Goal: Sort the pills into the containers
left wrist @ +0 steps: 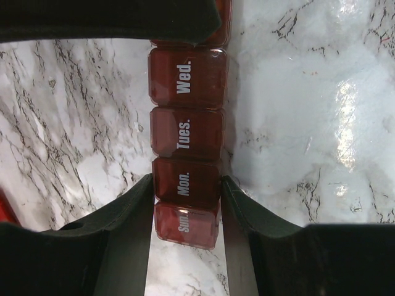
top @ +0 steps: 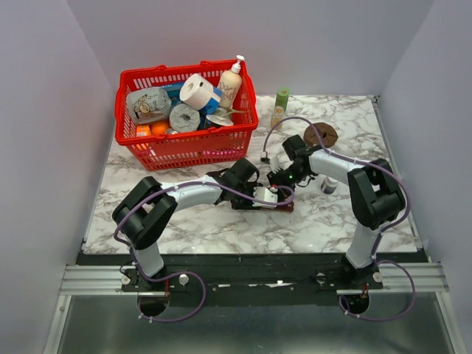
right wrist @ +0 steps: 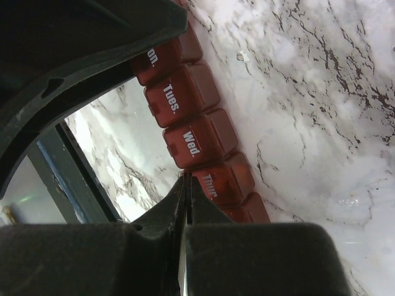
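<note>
The long, narrow, dark red-brown plastic strip of day-labelled pill compartments (left wrist: pixel 187 132) lies flat on the white marble-patterned tabletop (top: pixel 221 228). It sits just in front of the near right corner of the red plastic mesh basket (top: pixel 192 147), on the side toward the arm bases. Every lid we can read, "Sun." through "Thur.", looks shut, and we see no pills in any view.

The left gripper (left wrist: pixel 186 188) is clamped across the strip's narrow width, one finger on each long wall at the "Mon." cell, so the strip is pinned. The right gripper (right wrist: pixel 186 185) has its fingers pressed together and holds nothing. Its joined tips sit at the strip's long edge by the "Thur." lid, but we cannot tell whether they touch it.

We judge the strip to be light, stiff and hard, with a smooth shell that would skate or pivot on the polished top if nudged while free. It should not flex under a grip, yet the thin snap lids and their hinges are the weak parts. We would take hold as the left arm does: low on the side walls, near one end, with the lid tops left clear. To open a lid we would work its free lip along the long edge with a narrow, closed tip and lift gently, because a hard pry could twist the strip out of the clamp.
</note>
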Robot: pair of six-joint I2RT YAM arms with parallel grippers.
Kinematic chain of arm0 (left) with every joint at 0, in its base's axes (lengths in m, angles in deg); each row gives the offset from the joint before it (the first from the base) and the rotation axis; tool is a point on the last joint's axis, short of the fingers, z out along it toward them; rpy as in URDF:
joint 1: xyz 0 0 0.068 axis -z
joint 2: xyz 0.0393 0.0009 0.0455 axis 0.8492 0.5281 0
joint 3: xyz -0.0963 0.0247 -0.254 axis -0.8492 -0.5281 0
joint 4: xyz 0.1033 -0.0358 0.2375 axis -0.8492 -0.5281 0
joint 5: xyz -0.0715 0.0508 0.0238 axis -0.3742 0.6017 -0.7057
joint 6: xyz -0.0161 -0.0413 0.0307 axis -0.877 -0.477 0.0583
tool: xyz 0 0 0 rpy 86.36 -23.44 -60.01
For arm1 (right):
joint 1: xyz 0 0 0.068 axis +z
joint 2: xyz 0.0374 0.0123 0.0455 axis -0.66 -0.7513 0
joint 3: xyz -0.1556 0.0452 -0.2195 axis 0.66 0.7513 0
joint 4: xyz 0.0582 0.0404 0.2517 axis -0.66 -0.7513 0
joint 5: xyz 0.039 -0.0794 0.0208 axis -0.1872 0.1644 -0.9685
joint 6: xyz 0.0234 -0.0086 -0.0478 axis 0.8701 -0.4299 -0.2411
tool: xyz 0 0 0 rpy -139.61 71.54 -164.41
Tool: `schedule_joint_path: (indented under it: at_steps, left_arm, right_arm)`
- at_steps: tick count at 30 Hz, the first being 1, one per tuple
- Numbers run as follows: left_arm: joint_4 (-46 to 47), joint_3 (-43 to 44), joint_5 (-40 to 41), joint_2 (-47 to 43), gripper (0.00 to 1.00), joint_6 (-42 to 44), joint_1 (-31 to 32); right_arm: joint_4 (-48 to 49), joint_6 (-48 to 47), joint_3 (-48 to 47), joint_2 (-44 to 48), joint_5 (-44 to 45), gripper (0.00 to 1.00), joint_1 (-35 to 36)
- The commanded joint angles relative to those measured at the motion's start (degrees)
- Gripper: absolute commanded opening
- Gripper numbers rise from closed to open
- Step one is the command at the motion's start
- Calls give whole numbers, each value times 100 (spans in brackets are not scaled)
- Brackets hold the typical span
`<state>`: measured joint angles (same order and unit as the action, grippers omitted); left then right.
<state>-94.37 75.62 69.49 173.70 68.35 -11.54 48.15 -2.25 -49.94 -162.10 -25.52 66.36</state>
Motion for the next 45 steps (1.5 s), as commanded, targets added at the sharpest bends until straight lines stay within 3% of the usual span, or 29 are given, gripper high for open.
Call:
schedule_joint_path:
  at_steps: [1, 5, 11, 14, 15, 17, 18, 20, 26, 29, 30, 32, 33, 35, 39, 41, 45]
  left_arm:
    - [-126, 135, 120, 150, 12, -88, -1]
    - [-82, 91, 129, 124, 12, -106, -1]
    - [32, 12, 155, -7, 16, -193, -9]
    - [155, -40, 208, -139, 40, -290, -18]
    - [181, -58, 208, -183, 55, -325, -27]
    - [313, -172, 182, -402, 70, -369, -36]
    - [339, -207, 173, -499, 86, -413, -36]
    - [392, -312, 155, -840, 99, -475, -45]
    - [664, -856, 226, -2254, 99, -1028, -53]
    - [937, -1252, 226, -3211, 99, -1623, -123]
    - [1042, -1349, 269, -3459, 99, -1940, -158]
    - [1323, -1577, 515, -4169, 99, -2877, -264]
    - [1402, -1622, 637, -4400, 99, -3179, -377]
    - [1491, -1667, 1240, -5022, 99, -3803, -484]
    - [1211, -1430, 3079, -5904, 99, -5428, -651]
    - [1043, -1359, 3440, -6351, 99, -5563, -730]
    - [903, -1263, 3995, -6792, 99, -5705, -748]
  right_arm:
    - [5, -56, 15, -233, 678, 8, 61]
    - [-232, -390, -266, 179, -490, 8, 43]
    - [-241, -540, -460, 1006, -414, 10, -185]
    - [-233, -602, -425, 1243, -256, 11, -449]
    - [-232, -628, -425, 1322, -229, 11, -519]
    - [-224, -716, -434, 1603, -202, 12, -756]
    - [-224, -751, -451, 1708, -202, 14, -826]
    - [-224, -848, -469, 2093, -168, 16, -1037]
    - [-215, -1006, -645, 3035, 271, 38, -1486]
    - [21, -945, -610, 3641, 456, 63, -1767]
    - [223, -945, -557, 3930, 552, 81, -1846]
    - [800, -761, -294, 4283, 684, 100, -2109]
    - [1100, -560, -171, 4433, 781, 100, -2232]
    - [1777, 695, 153, 4864, 1481, 100, -2391]
    - [1674, 1312, 85, 5215, 1694, 100, -2444]
    - [1797, 1997, 137, 5461, 1949, 100, -2444]
    - [1561, 2307, -108, 5585, 2836, 100, -2444]
